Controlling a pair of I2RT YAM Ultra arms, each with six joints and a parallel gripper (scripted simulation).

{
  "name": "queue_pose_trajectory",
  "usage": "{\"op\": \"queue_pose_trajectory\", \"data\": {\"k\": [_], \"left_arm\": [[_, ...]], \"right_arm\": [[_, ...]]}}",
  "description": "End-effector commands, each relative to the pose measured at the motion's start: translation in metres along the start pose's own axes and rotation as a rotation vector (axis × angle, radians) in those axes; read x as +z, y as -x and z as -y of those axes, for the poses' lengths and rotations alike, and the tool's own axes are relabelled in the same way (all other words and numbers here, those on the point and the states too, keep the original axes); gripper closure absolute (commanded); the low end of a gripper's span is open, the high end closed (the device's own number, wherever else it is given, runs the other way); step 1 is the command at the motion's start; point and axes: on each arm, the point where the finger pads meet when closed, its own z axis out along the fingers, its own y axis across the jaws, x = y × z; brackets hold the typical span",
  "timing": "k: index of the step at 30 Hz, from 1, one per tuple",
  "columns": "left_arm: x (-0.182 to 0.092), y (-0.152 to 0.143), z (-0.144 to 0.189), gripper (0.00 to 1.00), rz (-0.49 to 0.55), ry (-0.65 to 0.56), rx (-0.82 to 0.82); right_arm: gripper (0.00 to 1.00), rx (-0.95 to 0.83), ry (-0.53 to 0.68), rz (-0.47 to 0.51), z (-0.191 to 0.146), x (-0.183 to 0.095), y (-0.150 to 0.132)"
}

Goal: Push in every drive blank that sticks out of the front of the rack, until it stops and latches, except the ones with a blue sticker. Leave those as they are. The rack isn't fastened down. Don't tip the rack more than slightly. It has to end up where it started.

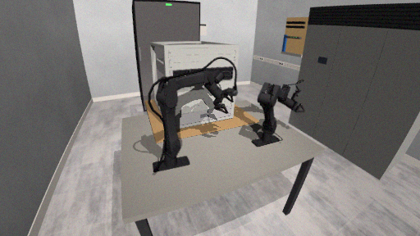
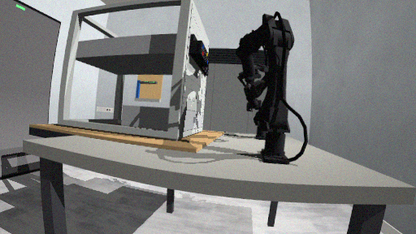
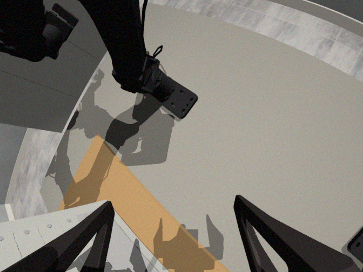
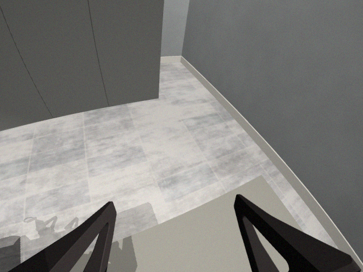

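The pale rack [image 1: 197, 51] [image 2: 175, 118] [image 3: 32, 243] stands upright on an orange-brown board [image 1: 193, 132] [image 3: 132, 198]. Its black drive bay [image 2: 197, 50] shows edge-on in the exterior view, with small red, yellow and blue spots; the left arm covers much of it in the top view. Which blanks stick out, and which carry blue stickers, cannot be told. My left gripper [image 1: 228, 105] [image 3: 174, 204] is open and empty, in front of the rack and below the bay. My right gripper [image 1: 302, 110] [image 4: 175, 204] is open and empty, away from the rack, facing the table's edge and floor.
The left arm [image 1: 170, 111] [image 2: 278, 81] reaches across the rack front. The right arm [image 1: 268, 111] [image 3: 126, 67] stands to the right in the top view, turned away from the rack. Both stand on the grey table [image 1: 221, 172] [image 2: 325, 171]. Dark cabinets [image 1: 357, 90] stand beyond it.
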Motion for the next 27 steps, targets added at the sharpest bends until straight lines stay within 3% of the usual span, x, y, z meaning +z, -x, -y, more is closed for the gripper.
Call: {"op": "queue_pose_trajectory", "data": {"k": [1, 13, 18, 27], "left_arm": [[-0.008, 0.001, -0.009, 0.00, -0.045, 0.090, 0.061], [-0.013, -0.032, -0.057, 0.00, -0.324, 0.360, 0.172], [-0.019, -0.039, -0.069, 0.00, -0.402, 0.437, 0.189], [-0.050, -0.056, -0.097, 0.00, -0.637, 0.672, 0.202]], "right_arm": [[0.00, 0.034, -0.034, 0.011, 0.013, 0.005, 0.009], [0.00, 0.163, -0.322, -0.026, 0.110, 0.029, 0.007], [0.00, 0.179, -0.358, -0.030, 0.122, 0.030, 0.005], [0.00, 0.197, -0.399, -0.036, 0.136, 0.031, 0.004]]}}
